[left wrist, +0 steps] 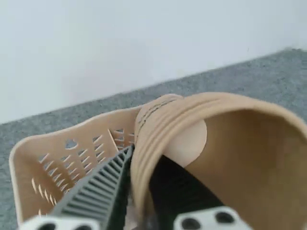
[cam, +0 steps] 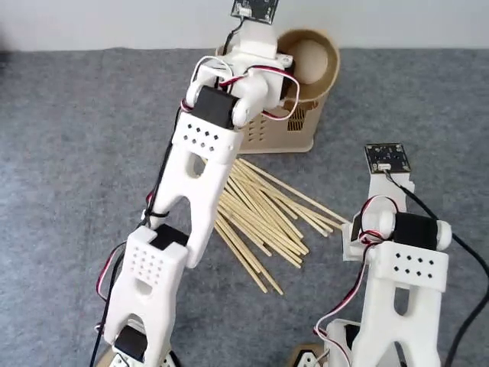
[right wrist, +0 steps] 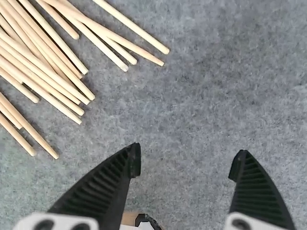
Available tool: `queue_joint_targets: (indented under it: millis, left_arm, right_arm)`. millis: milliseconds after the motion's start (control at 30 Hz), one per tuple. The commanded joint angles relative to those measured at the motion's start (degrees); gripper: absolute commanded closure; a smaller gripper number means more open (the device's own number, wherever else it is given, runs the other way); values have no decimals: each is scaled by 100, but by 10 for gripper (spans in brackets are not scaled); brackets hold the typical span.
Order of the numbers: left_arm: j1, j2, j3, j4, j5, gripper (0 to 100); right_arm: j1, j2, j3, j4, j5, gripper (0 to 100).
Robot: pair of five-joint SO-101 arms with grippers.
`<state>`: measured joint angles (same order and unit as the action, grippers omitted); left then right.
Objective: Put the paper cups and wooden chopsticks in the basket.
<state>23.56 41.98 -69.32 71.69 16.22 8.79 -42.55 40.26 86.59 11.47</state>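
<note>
Left wrist view: my left gripper (left wrist: 143,158) clamps the paper cup (left wrist: 230,143) above the basket (left wrist: 57,158); release comes next, I judge. My right gripper (right wrist: 184,160) gapes near the chopsticks (right wrist: 48,72).

Bright, soft, even light in all views. High view: grey bench (cam: 69,153) lit flat, faint soft shadows tucked under chopsticks (cam: 263,225), wall (cam: 114,23) along far edge pale and bright. Left wrist view: wall glowing near white, paper cup (left wrist: 240,143) shaded inside, base disc paler, rim catching light, basket (left wrist: 53,163) slots dark. Right wrist view: thin dark shadow lines between chopsticks.
</note>
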Motion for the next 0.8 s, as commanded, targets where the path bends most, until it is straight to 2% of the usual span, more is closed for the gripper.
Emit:
queue_joint_targets:
  millis: [0, 233, 367, 433, 767]
  left_arm:
    - [35, 53, -593, 299, -35, 985]
    - [44, 88, -716, 536, -35, 969]
    - [53, 97, -716, 545, -9, 832]
    - [35, 97, -716, 492, 62, 797]
    - [18, 149, -690, -589, 158, 797]
  right_arm:
    - [-40, -163, -53, -75, -44, 690]
    - [-48, -163, -53, -57, -53, 690]
    - [-48, -163, -44, -40, -53, 690]
    - [-48, -145, -44, -40, -53, 690]
    - [-57, -119, -35, -40, -53, 690]
